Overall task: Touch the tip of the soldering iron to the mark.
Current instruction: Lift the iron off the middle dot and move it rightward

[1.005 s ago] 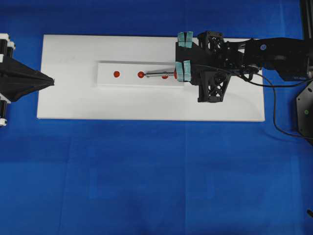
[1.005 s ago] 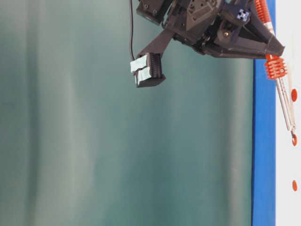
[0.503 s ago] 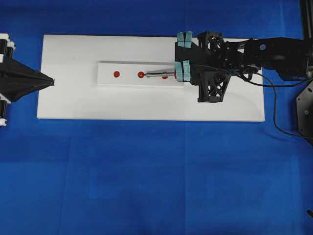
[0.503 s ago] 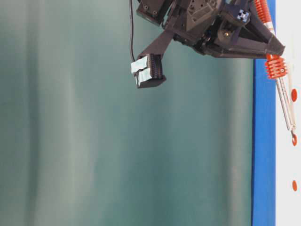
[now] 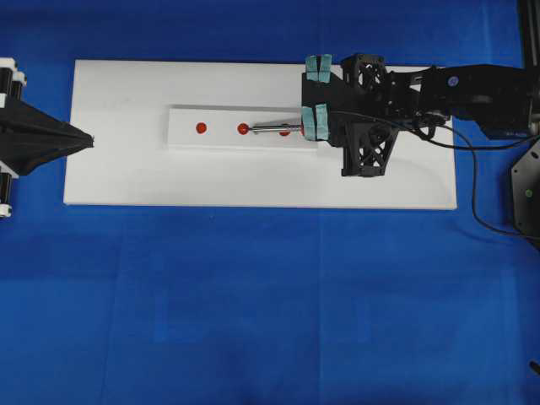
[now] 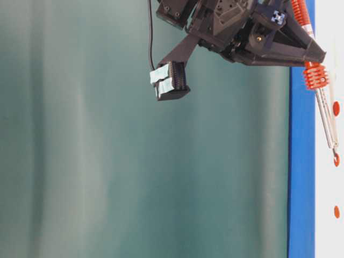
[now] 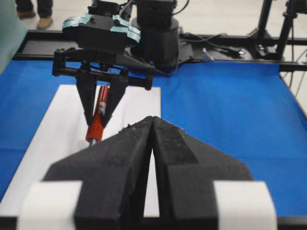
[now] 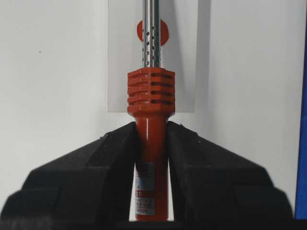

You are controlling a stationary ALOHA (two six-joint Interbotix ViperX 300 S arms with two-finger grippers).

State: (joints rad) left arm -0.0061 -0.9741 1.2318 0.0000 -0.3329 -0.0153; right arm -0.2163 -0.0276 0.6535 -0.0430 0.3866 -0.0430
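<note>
Nothing has moved since the earlier frames: both arms and the tool lie as they did a second ago. Nearest, in the right wrist view, the right gripper [image 8: 152,143] pinches the orange-red handle of the soldering iron [image 8: 151,103], its jaws pressed against either side just behind the ribbed collar. The perforated silver shaft runs forward over the white strip [image 5: 219,128] and crosses the closest red dot [image 8: 164,32]. Farther along, in the overhead view, the tip appears to rest at the middle red mark [image 5: 243,128]; the table-level view agrees, so contact seems made, though a hairline gap cannot be excluded. The right arm reaches in low from the right across the white board [image 5: 126,169] on the blue worktop [image 5: 253,304], wrist angled mostly downward. Farthest, the left gripper [image 5: 80,139] sits idle, fingers pressed together, well apart from the strip.
</note>
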